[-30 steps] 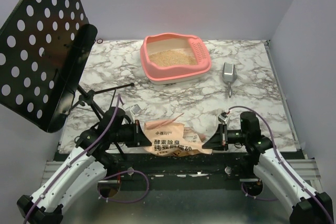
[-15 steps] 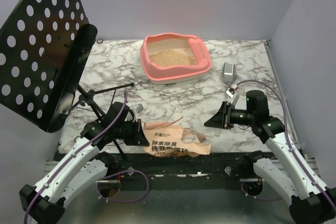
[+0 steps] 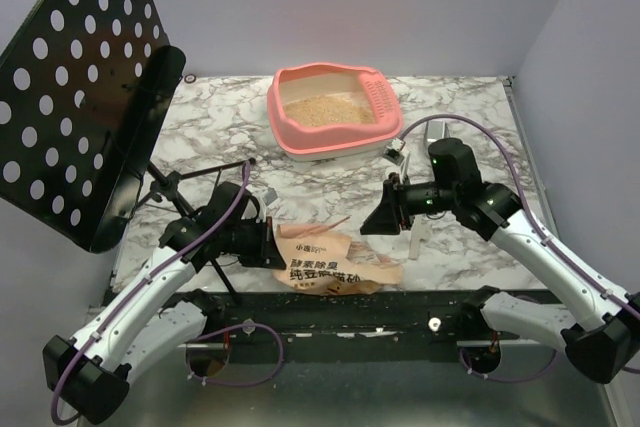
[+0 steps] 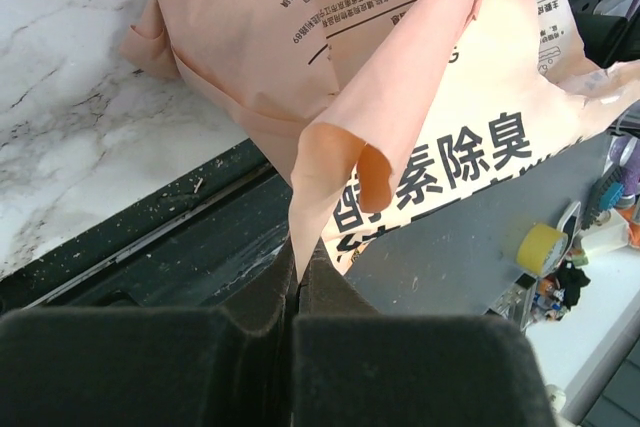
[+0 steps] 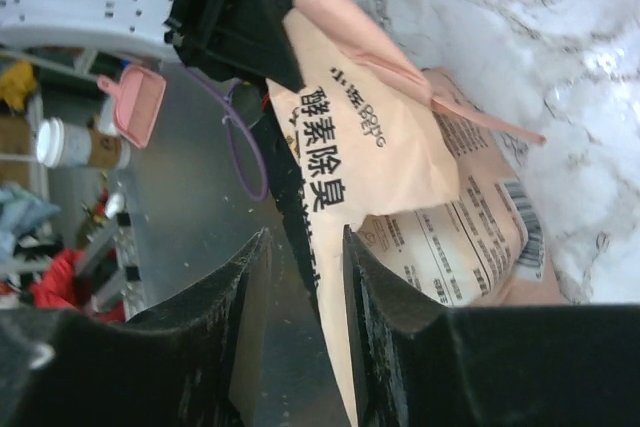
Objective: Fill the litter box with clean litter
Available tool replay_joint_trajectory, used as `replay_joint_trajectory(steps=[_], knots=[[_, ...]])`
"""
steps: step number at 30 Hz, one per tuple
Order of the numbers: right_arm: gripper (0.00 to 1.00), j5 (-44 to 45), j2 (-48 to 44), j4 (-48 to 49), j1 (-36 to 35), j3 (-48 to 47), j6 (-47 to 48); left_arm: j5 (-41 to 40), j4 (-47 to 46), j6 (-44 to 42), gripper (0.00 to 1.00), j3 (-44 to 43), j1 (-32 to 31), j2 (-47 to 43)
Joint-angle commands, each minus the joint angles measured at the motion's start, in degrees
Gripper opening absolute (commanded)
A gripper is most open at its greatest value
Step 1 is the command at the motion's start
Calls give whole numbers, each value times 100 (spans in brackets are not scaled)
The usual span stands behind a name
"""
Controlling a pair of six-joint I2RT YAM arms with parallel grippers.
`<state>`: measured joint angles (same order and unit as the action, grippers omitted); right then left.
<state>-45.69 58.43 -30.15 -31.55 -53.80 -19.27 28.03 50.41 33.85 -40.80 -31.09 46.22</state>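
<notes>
Tan bag (image 3: pixel 335 265) at table (image 3: pixel 480 127) near edge (left pincer (image 4: pixel 297 282) clamping flap).

Left arm (image 3: pixel 135 307) & right arm (image 3: pixel 545 252) were white w/ black joints, purple cables (image 3: pixel 425 122) looped alongside, left gripper (image 3: pixel 277 252) & right gripper (image 3: pixel 368 225) black w/ matte fingers (image 5: pixel 235 337).

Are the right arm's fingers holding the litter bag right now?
No, the right fingers stand apart, holding nothing; the bag lies beyond them.
</notes>
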Motion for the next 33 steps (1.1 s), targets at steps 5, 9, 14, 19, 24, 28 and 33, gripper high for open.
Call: replay_joint_trajectory(steps=[5, 9, 14, 19, 24, 28, 33], knots=[[46, 885, 300, -641, -1229, -685, 1530, -105, -58, -53, 0, -52, 103, 36], [47, 1579, 353, -877, -2134, -588, 2135, -105, -75, -18, 0, -7, 112, 28], [48, 2493, 143, -844, -2724, -228, 2313, -131, -49, -53, 0, 28, 130, 1], [53, 2943, -209, -624, -3286, 45, 2480, -96, -75, -115, 0, 107, 147, 1], [54, 3486, -315, -606, -3954, 28, 2594, -35, -137, -168, 0, 125, 156, 37], [57, 4014, -88, -711, -4192, 141, 2744, 18, -198, -220, 0, 142, 182, 89], [63, 4832, 221, -475, -4360, 396, 2832, 53, -234, -273, 0, 239, 217, 89]])
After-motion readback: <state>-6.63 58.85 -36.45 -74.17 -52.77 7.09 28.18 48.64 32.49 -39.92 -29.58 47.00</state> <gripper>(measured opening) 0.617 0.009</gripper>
